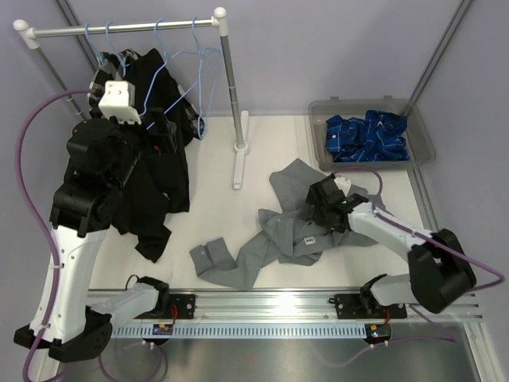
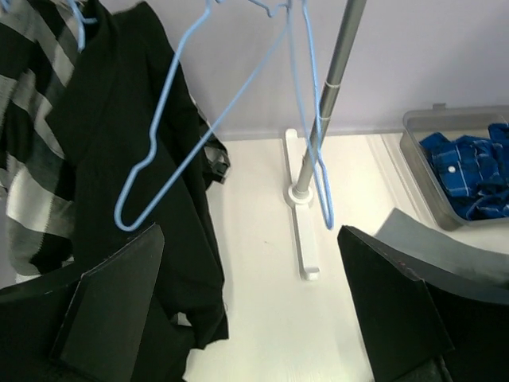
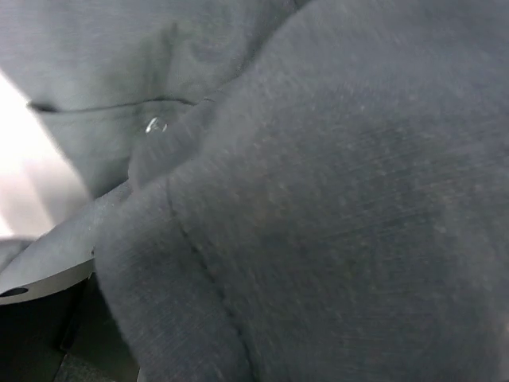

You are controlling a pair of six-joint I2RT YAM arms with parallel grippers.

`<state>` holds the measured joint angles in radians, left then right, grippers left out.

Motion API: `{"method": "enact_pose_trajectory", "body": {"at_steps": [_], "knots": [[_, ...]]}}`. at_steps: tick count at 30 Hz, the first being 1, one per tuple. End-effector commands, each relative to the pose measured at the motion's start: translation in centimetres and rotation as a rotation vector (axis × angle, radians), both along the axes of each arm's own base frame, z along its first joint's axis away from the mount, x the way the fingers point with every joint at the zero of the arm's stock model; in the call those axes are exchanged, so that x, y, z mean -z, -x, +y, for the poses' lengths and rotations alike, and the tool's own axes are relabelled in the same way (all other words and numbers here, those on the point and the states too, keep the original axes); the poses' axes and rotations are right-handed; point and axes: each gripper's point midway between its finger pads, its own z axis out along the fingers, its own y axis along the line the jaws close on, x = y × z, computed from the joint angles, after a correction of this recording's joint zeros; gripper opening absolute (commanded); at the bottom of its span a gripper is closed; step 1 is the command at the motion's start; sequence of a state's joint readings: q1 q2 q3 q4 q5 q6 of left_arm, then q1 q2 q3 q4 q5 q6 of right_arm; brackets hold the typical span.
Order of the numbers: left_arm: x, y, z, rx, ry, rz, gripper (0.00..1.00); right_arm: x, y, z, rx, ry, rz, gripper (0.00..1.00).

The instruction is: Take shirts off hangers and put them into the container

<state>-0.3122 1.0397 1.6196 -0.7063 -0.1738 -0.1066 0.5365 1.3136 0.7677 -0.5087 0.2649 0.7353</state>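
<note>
Standing wide apart with nothing between them, the jaws of the left gripper (image 2: 250, 306) are raised beside the clothes rail (image 1: 127, 29), both dark fingers (image 2: 119, 298) framing bare table.

- Black shirt (image 2: 119, 159): hangs just ahead of the left fingers, under the rail's left part, its lower end reaching the table (image 1: 215, 215). Whether a hanger carries it cannot be told.
- Black-and-white checked shirt (image 2: 32, 159): hangs to the left of the black one, partly covered by it.
- Light-blue wire hangers (image 2: 159, 143): empty ones hook on the rail's right part, between the black shirt and the rail's upright post (image 2: 334, 79). One is tilted, its lower corner lying against the black shirt.

The right gripper (image 1: 326, 199) is low over the table, its jaws spread wide and pressed into cloth. Its wrist view is filled with grey fabric draped over one finger (image 3: 36, 278). No fold is pinched.

- Grey shirt (image 1: 278, 239): crumpled on the table in front of the arm bases, off its hanger, one sleeve trailing left, its far edge close to the tub.
- Container (image 1: 421, 135): clear greyish tub at the table's far right corner.
- Blue plaid shirt (image 1: 367, 137): bunched inside the container.
</note>
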Motion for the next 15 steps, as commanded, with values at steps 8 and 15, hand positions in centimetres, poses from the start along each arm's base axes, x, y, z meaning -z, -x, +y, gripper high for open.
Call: {"method": "enact_pose_trajectory", "body": {"at_steps": [8, 15], "knots": [[-0.3, 2.0, -1.2, 0.094, 0.046, -0.026, 0.98, 6.6, -2.8, 2.3, 0.187, -0.045, 0.088, 0.53], [0.5, 2.7, -1.4, 0.113, 0.056, -0.018, 0.98, 2.3, -4.8, 3.6, 0.073, -0.087, -0.043, 0.00]]}}
